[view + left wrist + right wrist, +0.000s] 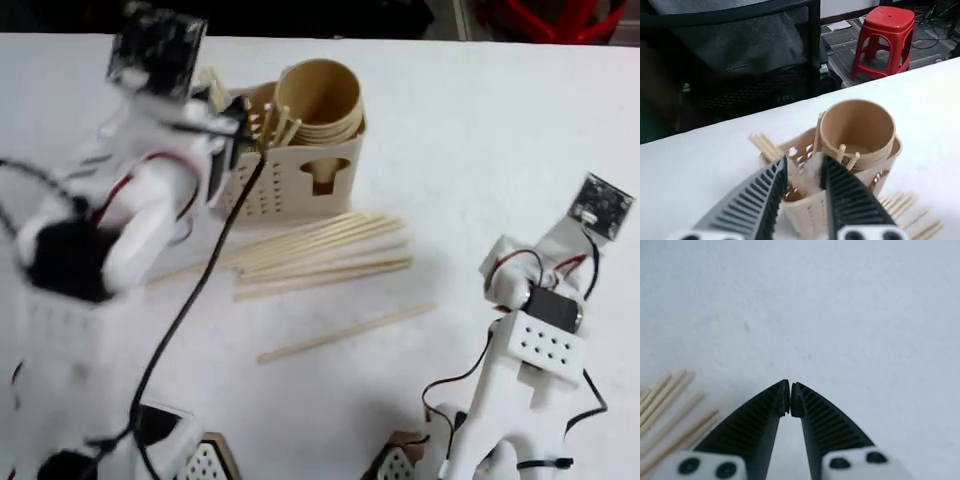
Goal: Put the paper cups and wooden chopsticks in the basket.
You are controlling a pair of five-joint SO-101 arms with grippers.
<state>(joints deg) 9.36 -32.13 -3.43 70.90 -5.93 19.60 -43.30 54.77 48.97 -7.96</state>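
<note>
A cream perforated basket (pixel 300 180) stands at the back of the white table, with stacked paper cups (pixel 320 92) and several wooden chopsticks (pixel 764 146) inside it. The cups (pixel 857 127) are on one side of the basket (pixel 807 215). My left gripper (pixel 804 167) hovers open just above the basket's rim, with nothing clearly gripped. A bundle of chopsticks (pixel 325 248) lies on the table in front of the basket, and one single chopstick (pixel 345 333) lies nearer. My right gripper (pixel 790 397) is shut and empty, low over bare table beside some chopstick ends (pixel 667 405).
The left arm (pixel 130 220) leans over the table's left side, and a black cable (pixel 190 300) trails from it. The right arm (pixel 535 335) stands at the right front. A red stool (pixel 885 40) and a dark chair (pixel 740 55) are beyond the table's far edge.
</note>
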